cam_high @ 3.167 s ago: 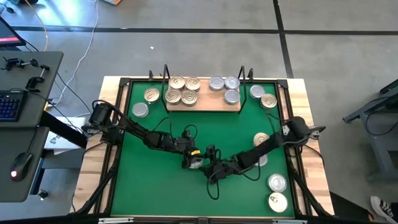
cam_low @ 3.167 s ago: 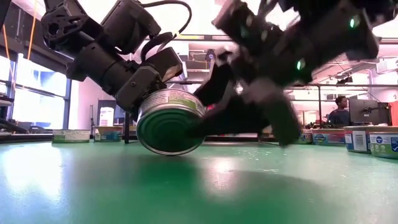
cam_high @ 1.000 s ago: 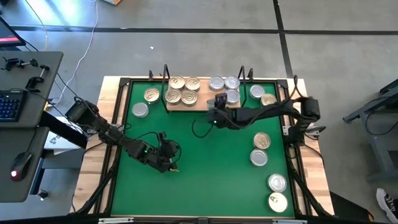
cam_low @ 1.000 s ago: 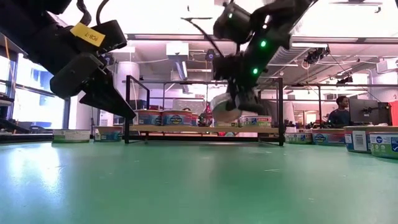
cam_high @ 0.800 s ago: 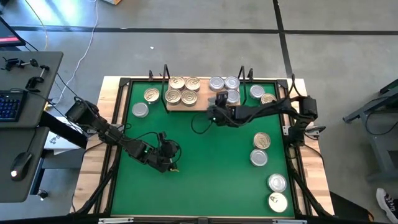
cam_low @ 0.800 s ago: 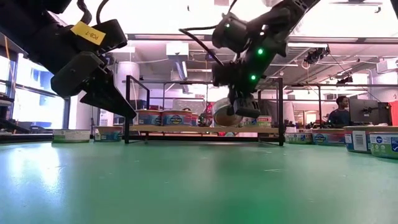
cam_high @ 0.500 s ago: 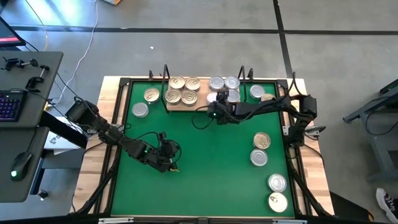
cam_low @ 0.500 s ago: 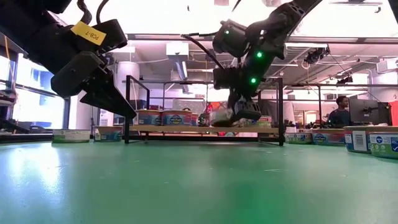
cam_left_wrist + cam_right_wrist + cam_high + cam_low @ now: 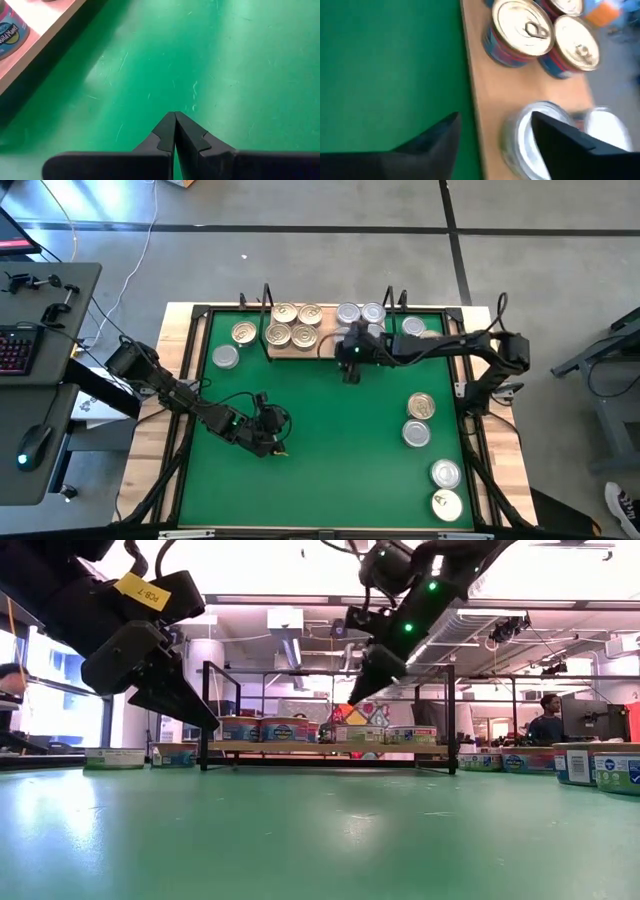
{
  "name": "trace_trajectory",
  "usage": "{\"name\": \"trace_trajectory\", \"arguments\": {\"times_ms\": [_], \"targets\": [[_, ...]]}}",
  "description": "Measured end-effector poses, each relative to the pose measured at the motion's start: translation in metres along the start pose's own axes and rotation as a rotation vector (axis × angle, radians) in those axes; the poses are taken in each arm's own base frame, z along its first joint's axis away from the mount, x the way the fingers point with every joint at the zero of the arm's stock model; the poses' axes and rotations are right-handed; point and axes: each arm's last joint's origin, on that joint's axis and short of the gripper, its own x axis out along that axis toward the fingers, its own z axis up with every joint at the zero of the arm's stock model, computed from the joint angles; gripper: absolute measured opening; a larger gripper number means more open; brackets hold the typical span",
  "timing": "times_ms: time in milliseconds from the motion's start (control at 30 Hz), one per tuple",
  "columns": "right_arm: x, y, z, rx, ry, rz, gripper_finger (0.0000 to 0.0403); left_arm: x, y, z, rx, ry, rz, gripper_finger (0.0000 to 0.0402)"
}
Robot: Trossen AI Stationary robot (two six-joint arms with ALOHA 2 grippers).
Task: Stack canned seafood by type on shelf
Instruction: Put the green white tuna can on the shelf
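Upper centre, the right tool (image 9: 350, 355) hangs released above a silver tin (image 9: 530, 135), set among matching tins on the shelf (image 9: 325, 352).

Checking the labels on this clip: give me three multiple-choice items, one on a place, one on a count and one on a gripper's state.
1. Where is the left gripper?
A. Over the bare green mat
B. Over the shelf
C. On a tin at the mat's right edge

2. How many gold-lidded tins stand on the shelf?
A. Two
B. Four
C. Six

3. What is the state of the right gripper?
A. Shut on a tin
B. Open, holding nothing
C. Shut and empty

Answers:
1. A: the left gripper has only green mat under it.
2. B: four gold-lidded tins sit in a square at the shelf's left end.
3. B: the right gripper shows its fingers apart at the shelf's edge, with a silver tin standing on the board beyond them.
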Motion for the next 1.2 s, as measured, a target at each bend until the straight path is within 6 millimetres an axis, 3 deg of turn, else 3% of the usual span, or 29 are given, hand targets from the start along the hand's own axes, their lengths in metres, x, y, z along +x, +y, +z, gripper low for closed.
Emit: {"name": "trace_trajectory", "arguments": {"times_ms": [167,333,567,867,1067,1200], "targets": [[0.015,-0.026,-0.006,0.266,-0.035,-0.009,0.0128,0.000,0.000,0.001,-0.005,-0.006,0.000,0.0000],[0.029,-0.038,-0.019,0.323,0.023,-0.008,0.0015,0.000,-0.001,0.002,-0.013,-0.015,-0.003,0.0000],[0.034,-0.039,-0.028,0.322,0.109,-0.074,0.0025,0.000,-0.001,0.002,-0.014,-0.015,-0.003,0.0000],[0.029,-0.043,-0.033,0.291,0.172,-0.158,0.0002,0.000,-0.001,0.002,-0.017,-0.018,-0.005,0.0000],[-0.005,-0.032,-0.012,0.252,0.076,-0.193,0.0000,-0.002,-0.003,0.001,-0.011,-0.025,-0.002,0.0000],[-0.029,0.004,0.012,0.241,-0.067,-0.131,0.0000,-0.024,-0.002,-0.004,-0.027,-0.067,0.079,0.0000]]}}
